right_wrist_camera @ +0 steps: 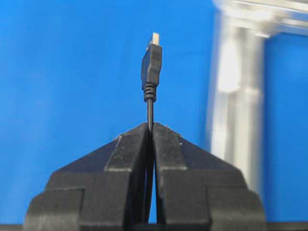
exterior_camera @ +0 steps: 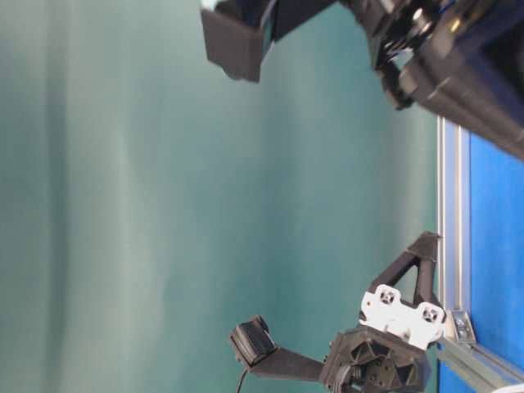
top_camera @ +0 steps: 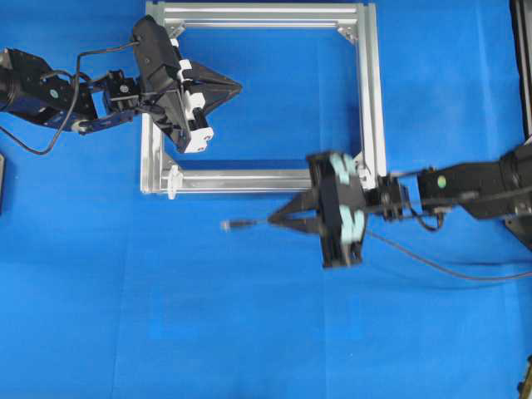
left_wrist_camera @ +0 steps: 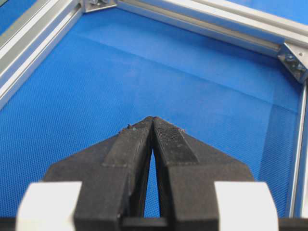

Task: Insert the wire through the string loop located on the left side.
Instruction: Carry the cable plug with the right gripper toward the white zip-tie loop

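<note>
The wire is pinched in the right pincer, plug sticking out ahead, above the blue surface just outside the frame. The loop appears to sit at the frame's near-left corner. Best keep the plug level and aimed along the rail, approach slowly, and correct sideways early. The left pincer is closed on nothing over the frame's interior.

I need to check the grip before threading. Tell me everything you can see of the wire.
The wire is a thin black cable ending in a black moulded plug with a small metallic tip. The shut right gripper pinches it just behind the plug, which sticks straight out past the fingertips. The rest trails back across the blue mat.
</note>
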